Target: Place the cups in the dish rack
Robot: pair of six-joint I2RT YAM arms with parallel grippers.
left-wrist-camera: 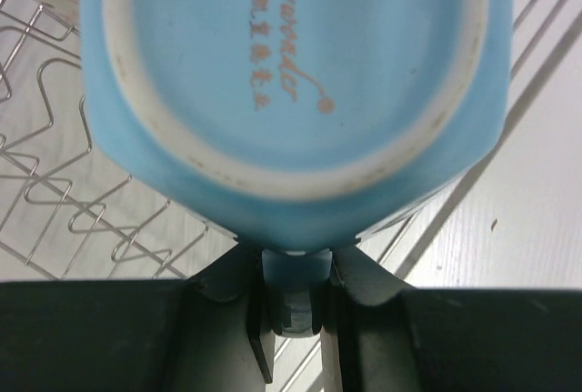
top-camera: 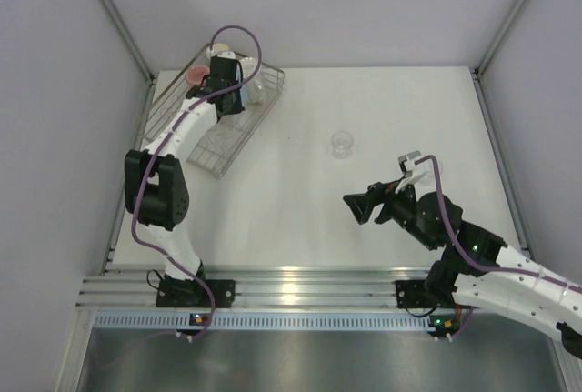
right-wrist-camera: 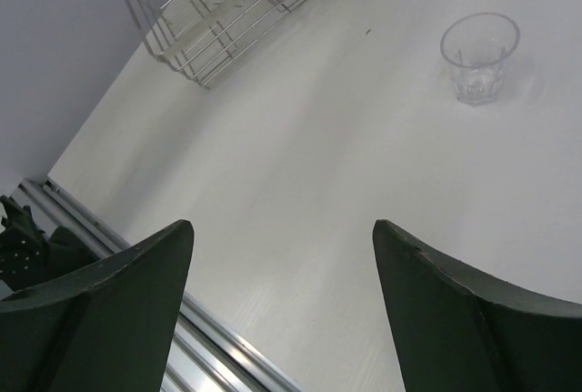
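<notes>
Over rack (top-camera: 227, 142), one cup (left-wrist-camera: 291, 74), aside, one glass (top-camera: 342, 144)

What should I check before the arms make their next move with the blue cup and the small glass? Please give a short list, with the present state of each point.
1. Left pincer shut on the light blue cup: ok.
2. Cup above the dish rack, not above the bare table: ok.
3. Free place in the rack under the cup: cannot tell, the cup hides it.
4. Right pincer open: ok.
5. Clear glass upright, alone on the table, ahead of the right pincer: ok.
6. The two arms well apart: ok.
</notes>
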